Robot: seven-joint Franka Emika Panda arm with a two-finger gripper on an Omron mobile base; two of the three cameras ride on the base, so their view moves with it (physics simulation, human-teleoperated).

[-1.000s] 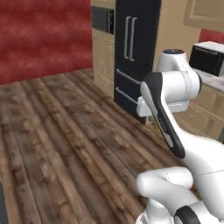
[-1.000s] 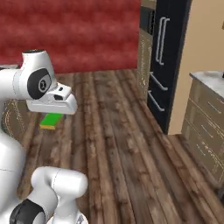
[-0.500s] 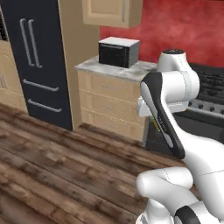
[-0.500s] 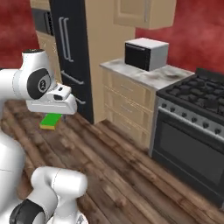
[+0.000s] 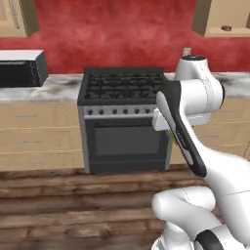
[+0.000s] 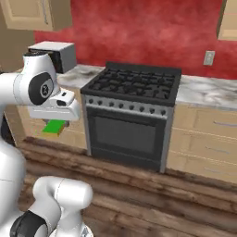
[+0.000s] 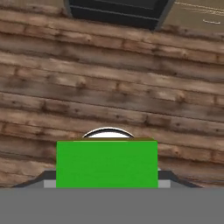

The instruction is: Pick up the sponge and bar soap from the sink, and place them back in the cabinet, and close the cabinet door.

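Up close in the hand view, the sponge (image 7: 106,163) sits clamped in the gripper (image 7: 106,181), its bright green face broadside to the camera, long axis running across between the dark fingers (image 7: 164,177), with a white rounded shape behind it peeking over the top edge. From the right base view the sponge (image 6: 54,127) hangs under the hand above the wooden floor (image 6: 152,199), which lies open in front of the black stove (image 6: 132,113). Tan drawers (image 6: 210,139) flank the stove on both sides. No lettering is legible anywhere.
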